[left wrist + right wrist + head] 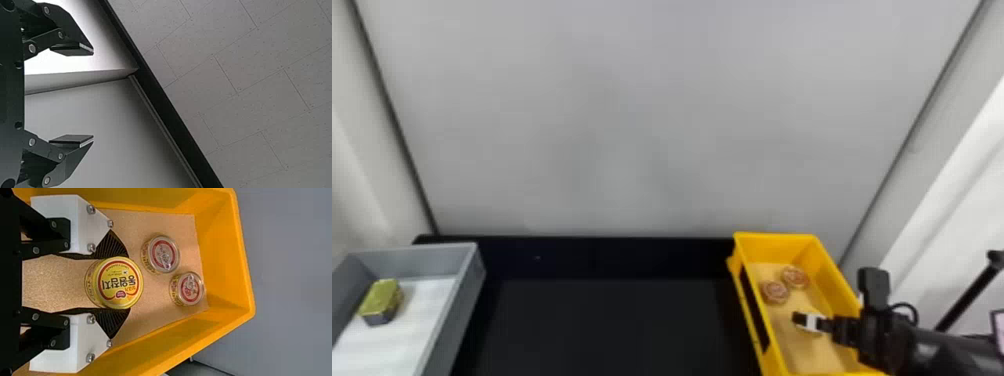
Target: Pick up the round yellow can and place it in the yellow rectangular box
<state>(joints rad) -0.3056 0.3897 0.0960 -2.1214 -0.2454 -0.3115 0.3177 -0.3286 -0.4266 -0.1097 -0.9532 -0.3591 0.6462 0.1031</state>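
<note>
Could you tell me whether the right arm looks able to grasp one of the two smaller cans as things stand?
Probably not: its fingers already have the round yellow can between them, though nothing else seems to block the smaller cans.

One yellow can [120, 283], two smaller cans [164, 255], one yellow box [772, 246], one gray box [463, 305], one block [381, 299].

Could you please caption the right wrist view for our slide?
Jaws flank the round yellow can in the yellow box, near two smaller cans.
</note>
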